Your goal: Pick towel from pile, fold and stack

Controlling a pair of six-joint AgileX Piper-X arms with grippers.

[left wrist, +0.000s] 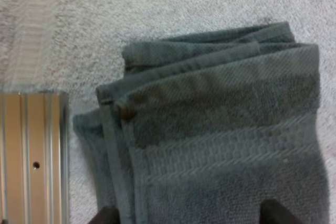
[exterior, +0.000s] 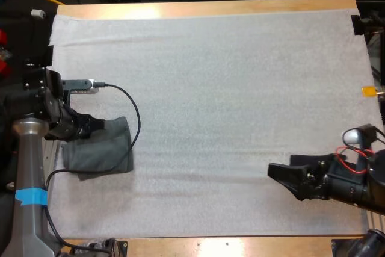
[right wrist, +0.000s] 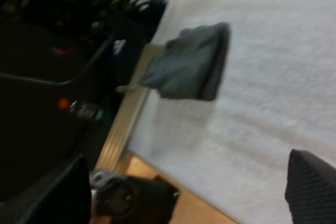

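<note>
- The left gripper (exterior: 101, 126) sits at the left edge of the high view, its black fingertips (left wrist: 106, 215) spread wide and gripping nothing, poised over the far edge of the towel (exterior: 101, 151).
- The towel is dark grey-green terry, folded into a rough rectangle. Its layered hems are stacked along one side, with ribbed woven bands across the pile.
- It lies flat on the white, grainy mat (exterior: 228, 88) in the left-centre of the frame, just beside a ribbed metal rail (left wrist: 31, 156).
- The right gripper (exterior: 278, 174), at lower right, has its textured black fingers (right wrist: 310, 182) parted and empty, well apart from the towel.
- A pale wooden table (exterior: 204, 8) borders the mat.
</note>
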